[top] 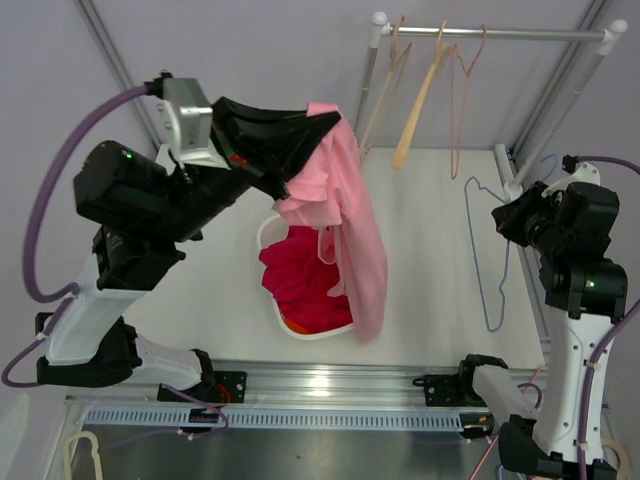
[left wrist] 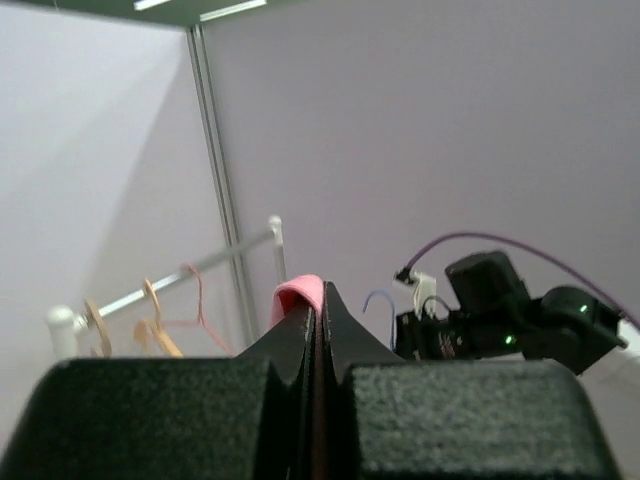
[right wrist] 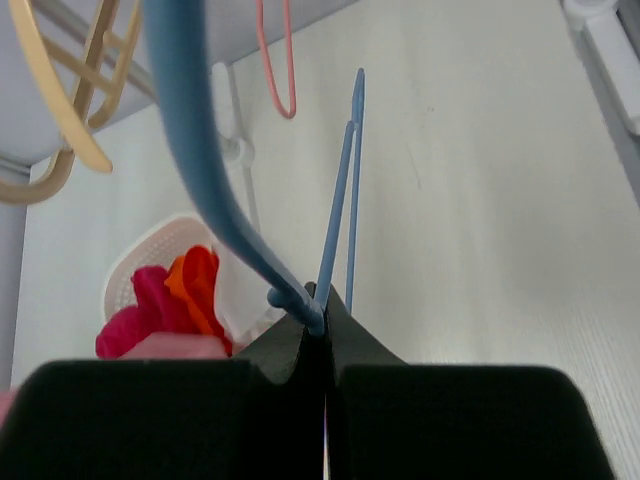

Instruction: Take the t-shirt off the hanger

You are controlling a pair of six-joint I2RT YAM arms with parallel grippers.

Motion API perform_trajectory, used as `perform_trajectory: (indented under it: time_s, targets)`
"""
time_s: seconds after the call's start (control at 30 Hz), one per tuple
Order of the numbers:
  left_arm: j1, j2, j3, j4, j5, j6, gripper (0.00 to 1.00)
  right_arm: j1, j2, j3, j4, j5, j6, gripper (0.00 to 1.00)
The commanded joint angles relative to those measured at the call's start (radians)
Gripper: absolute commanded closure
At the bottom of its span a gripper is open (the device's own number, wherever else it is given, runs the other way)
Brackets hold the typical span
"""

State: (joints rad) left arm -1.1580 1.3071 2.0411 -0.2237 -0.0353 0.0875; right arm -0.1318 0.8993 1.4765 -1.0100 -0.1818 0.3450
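A pink t-shirt [top: 355, 215] hangs from my left gripper [top: 325, 125], which is raised above the table and shut on its top edge. The cloth drapes down over a white basket [top: 265, 235]. In the left wrist view a fold of the pink t-shirt [left wrist: 297, 294] sticks out at the tips of the closed left gripper [left wrist: 318, 300]. A bare blue wire hanger [top: 497, 270] dangles at the right, held by my right gripper [top: 505, 215] near its hook. The right gripper [right wrist: 322, 318] is shut on the blue hanger [right wrist: 200, 180]. Hanger and t-shirt are apart.
The basket [right wrist: 150, 250] holds red and orange clothes [top: 305, 280]. A metal rail [top: 500, 33] at the back right carries wooden hangers [top: 415, 110] and a pink wire hanger [top: 462, 90]. Frame posts stand at the table's right edge.
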Motion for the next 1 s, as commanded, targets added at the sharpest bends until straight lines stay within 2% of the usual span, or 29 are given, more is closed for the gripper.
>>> perform_trajectory:
  time_s: [0.0, 0.1, 0.27, 0.5, 0.67, 0.8, 0.83, 0.9, 0.93, 0.97]
  targets:
    - [-0.002, 0.053, 0.16, -0.064, 0.051, 0.142, 0.99, 0.004, 0.012, -0.007, 0.247, 0.099, 0.018, 1.0]
    - [0.02, 0.102, 0.258, -0.103, 0.04, 0.225, 0.99, 0.004, 0.032, 0.011, 0.352, 0.142, 0.011, 1.0]
    - [0.06, 0.127, 0.28, -0.097, 0.04, 0.268, 0.99, 0.003, 0.096, 0.036, 0.511, 0.134, -0.041, 1.0]
    - [0.213, 0.156, 0.323, -0.072, 0.115, 0.198, 0.99, 0.003, 0.202, 0.13, 0.547, 0.074, -0.077, 1.0]
    - [0.244, 0.153, 0.35, 0.012, 0.121, 0.212, 0.99, 0.003, 0.239, 0.157, 0.611, 0.082, -0.096, 1.0]
    - [0.303, 0.152, 0.346, 0.02, 0.13, 0.207, 0.99, 0.001, 0.288, 0.198, 0.623, 0.076, -0.093, 1.0]
    - [0.32, 0.14, 0.337, 0.014, 0.14, 0.198, 0.99, 0.003, 0.296, 0.205, 0.617, 0.073, -0.092, 1.0]
    - [0.348, 0.098, 0.201, 0.029, 0.134, 0.19, 0.99, 0.001, 0.309, 0.209, 0.613, 0.062, -0.092, 1.0]
    - [0.35, 0.022, 0.136, 0.061, 0.095, 0.196, 1.0, 0.003, 0.309, 0.206, 0.611, 0.067, -0.092, 1.0]
    - [0.35, -0.021, -0.094, 0.096, 0.071, 0.192, 1.0, 0.003, 0.309, 0.2, 0.613, 0.068, -0.092, 1.0]
